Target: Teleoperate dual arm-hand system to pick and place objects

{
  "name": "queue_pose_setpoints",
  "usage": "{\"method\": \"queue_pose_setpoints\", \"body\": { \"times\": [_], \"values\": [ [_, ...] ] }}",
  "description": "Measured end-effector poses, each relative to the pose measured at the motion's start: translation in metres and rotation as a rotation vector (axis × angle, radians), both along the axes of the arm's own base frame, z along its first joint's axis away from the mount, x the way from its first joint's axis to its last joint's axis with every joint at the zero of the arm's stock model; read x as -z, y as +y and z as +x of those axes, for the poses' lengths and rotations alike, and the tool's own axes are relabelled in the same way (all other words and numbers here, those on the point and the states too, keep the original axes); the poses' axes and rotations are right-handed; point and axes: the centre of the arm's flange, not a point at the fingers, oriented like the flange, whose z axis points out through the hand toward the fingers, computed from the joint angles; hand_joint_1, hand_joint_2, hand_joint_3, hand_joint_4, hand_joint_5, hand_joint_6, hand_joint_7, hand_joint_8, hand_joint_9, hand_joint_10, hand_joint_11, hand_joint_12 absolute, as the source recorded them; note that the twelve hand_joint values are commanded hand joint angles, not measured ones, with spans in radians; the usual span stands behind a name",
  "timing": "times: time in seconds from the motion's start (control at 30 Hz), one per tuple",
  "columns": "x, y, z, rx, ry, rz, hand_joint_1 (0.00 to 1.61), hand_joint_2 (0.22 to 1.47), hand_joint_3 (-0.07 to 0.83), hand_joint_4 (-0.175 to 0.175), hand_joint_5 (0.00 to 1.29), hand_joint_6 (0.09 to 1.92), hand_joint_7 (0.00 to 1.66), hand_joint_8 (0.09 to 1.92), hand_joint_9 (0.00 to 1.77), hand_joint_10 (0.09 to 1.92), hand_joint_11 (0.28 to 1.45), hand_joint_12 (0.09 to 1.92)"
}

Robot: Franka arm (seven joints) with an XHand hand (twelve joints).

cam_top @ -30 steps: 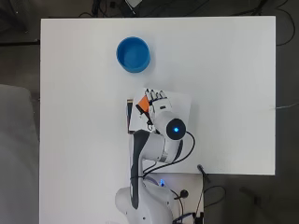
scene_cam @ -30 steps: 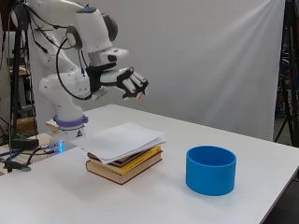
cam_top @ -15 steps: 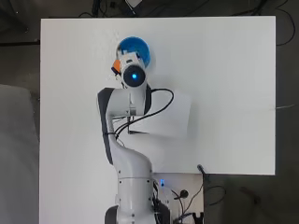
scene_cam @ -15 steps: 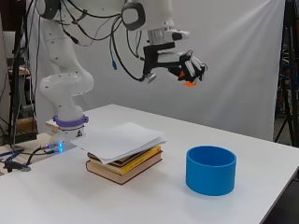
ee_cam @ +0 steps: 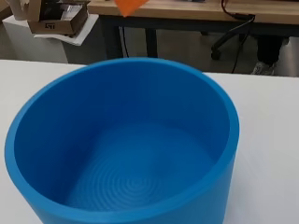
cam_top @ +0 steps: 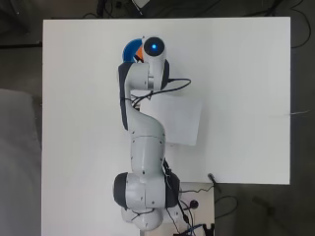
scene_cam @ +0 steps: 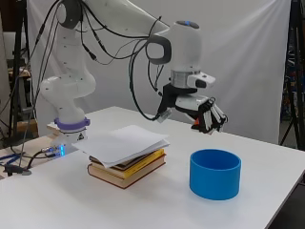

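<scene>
Hand (scene_cam: 209, 117), seemingly gripping orange piece (scene_cam: 196, 125), above blue cup (scene_cam: 215, 173)

A stack of books (scene_cam: 127, 168) under loose white paper (scene_cam: 121, 143) sits on the table (scene_cam: 43, 200).

white backdrop curtain (scene_cam: 257, 57) behind the white table (scene_cam: 157, 205); wooden desk (ee_cam: 196, 9) beyond.

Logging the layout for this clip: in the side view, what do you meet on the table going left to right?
Arm base → stack of books with loose paper on top → blue cup. The hand, curled round a small orange object, hangs above the cup rather than on the table.
</scene>
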Motion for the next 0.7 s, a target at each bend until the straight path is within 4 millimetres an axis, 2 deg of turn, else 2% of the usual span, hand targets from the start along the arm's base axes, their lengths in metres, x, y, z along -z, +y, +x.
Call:
{"method": "queue_pose_setpoints", "body": {
  "times": [0.1,0.13,0.2,0.3,0.33,0.37,0.4,0.43,0.47,0.57,0.7],
  "values": [
    [0.045,0.000,0.012,-0.014,0.060,0.050,0.99,1.13,0.000,0.175,0.94,1.04,1.47,1.92,1.69,1.92,1.27,1.76],
    [0.054,0.002,0.016,-0.028,0.074,0.071,0.99,1.13,0.000,0.175,0.94,1.04,1.47,1.92,1.69,1.92,1.27,1.76],
    [0.064,0.010,0.024,-0.074,0.081,0.103,0.99,1.14,0.001,0.175,0.93,1.05,1.47,1.92,1.68,1.92,1.25,1.76],
    [0.065,0.018,0.029,-0.146,0.082,0.140,0.99,1.14,0.001,0.175,0.92,1.07,1.47,1.92,1.67,1.92,1.23,1.76],
    [0.067,0.020,0.029,-0.168,0.085,0.147,0.74,1.08,-0.009,0.118,0.60,0.71,1.09,1.35,1.31,1.39,0.96,1.28],
    [0.068,0.022,0.029,-0.183,0.089,0.150,0.44,0.92,-0.036,0.097,0.34,0.40,0.63,0.77,0.78,0.81,0.67,0.79],
    [0.070,0.024,0.030,-0.187,0.097,0.149,0.23,0.81,-0.037,0.090,0.17,0.20,0.33,0.40,0.42,0.43,0.49,0.44],
    [0.073,0.026,0.031,-0.179,0.114,0.144,0.11,0.77,-0.025,0.086,0.08,0.10,0.16,0.20,0.21,0.21,0.41,0.24],
    [0.076,0.028,0.033,-0.160,0.140,0.140,0.05,0.79,-0.009,0.077,0.04,0.09,0.08,0.09,0.12,0.11,0.39,0.12],
    [0.072,0.031,0.046,-0.058,0.209,0.135,0.00,0.92,0.009,0.046,0.00,0.09,0.02,0.09,0.20,0.09,0.46,0.09],
    [0.031,0.032,0.066,0.003,0.154,0.138,0.00,0.95,0.002,0.016,0.03,0.09,0.15,0.09,0.34,0.09,0.51,0.09]
  ]
}}
